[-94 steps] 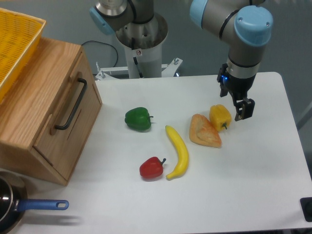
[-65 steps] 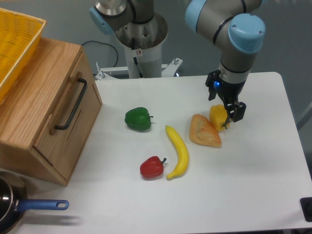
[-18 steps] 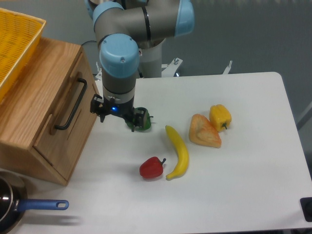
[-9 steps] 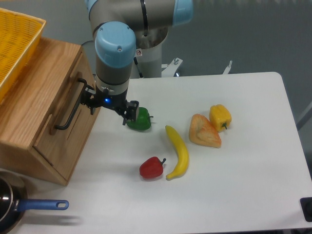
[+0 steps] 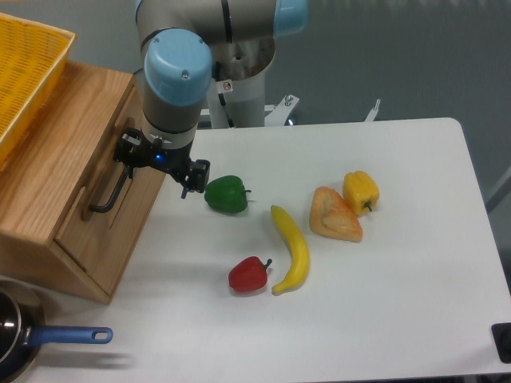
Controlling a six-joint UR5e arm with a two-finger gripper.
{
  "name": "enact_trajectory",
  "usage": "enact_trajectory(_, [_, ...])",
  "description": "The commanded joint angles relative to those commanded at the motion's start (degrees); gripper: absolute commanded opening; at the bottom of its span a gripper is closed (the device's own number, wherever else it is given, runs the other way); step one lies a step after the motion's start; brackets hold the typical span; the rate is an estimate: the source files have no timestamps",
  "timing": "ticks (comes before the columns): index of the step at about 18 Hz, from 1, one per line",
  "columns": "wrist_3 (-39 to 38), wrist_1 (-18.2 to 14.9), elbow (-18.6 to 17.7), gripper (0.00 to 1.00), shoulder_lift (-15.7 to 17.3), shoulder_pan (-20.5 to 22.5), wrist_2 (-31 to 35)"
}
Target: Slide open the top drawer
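i'm on the approach: the top drawer (image 5: 108, 203) sits shut in the wooden cabinet (image 5: 48, 159) at the left of the surface (image 5: 399, 319). my tool (image 5: 157, 166) hangs spread beside the black bar handle (image 5: 112, 185), one finger near its upper end, nothing gripped. next i need to straddle the bar, close, then pull outward.

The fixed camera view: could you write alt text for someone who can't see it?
A robot arm's open gripper hovers at the black bar handle of a closed wooden drawer. Peppers, a banana and bread lie on the white table.
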Motion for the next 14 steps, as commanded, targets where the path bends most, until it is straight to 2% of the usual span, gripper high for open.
enact_trajectory(14, [0.0,-0.26,0.0,1.0,0.79,-1.32,0.09])
